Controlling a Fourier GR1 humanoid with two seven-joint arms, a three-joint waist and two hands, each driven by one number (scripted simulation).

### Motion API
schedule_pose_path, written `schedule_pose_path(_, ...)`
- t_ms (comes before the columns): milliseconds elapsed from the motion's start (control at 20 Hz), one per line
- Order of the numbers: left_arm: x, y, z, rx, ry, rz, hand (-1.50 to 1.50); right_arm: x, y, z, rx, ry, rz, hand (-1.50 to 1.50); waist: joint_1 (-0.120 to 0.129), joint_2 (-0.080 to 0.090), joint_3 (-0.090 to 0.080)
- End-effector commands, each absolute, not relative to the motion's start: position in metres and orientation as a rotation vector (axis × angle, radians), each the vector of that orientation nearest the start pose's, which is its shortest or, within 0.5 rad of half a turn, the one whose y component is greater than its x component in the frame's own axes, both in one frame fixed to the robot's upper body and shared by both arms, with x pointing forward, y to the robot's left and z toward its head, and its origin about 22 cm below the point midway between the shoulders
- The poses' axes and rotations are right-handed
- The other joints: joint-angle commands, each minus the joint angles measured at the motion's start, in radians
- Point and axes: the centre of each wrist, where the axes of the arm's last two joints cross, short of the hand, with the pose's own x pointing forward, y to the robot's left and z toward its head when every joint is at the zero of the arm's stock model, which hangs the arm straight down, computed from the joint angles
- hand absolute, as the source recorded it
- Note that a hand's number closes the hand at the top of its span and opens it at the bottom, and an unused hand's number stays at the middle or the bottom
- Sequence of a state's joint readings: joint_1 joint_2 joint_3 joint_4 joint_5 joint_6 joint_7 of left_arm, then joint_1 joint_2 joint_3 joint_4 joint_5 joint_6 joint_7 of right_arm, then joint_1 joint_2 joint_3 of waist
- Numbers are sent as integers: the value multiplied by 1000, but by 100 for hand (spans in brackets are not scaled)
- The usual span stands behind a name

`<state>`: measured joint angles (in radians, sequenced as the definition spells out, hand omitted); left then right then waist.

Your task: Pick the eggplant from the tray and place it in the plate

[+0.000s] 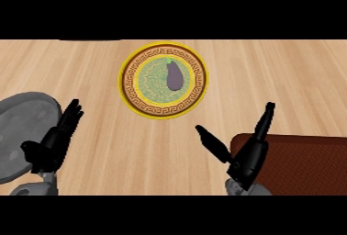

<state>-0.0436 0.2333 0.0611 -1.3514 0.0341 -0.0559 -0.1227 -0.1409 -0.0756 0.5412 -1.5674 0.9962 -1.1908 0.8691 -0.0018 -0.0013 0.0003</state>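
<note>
Eggplant (pixel 175 76) lying in plate (pixel 133 92); hands empty.

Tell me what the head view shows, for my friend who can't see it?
A purple eggplant lies on a yellow patterned plate on the wooden counter. Nearer, the left robot hand and right robot hand rest open, the right by a brown tray.
</note>
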Motion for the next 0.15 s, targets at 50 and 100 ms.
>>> schedule_pose_path(50, 242, 304, -16, 154, -1510, -146, 0, 209, -133, 17, -903, -1594, -332, -150, 2, 0, 0)
schedule_pose_path(100, 252, 304, -9, 152, -1512, -145, 0, 204, -131, 8, -924, -1593, -358, -150, 1, 0, 0)
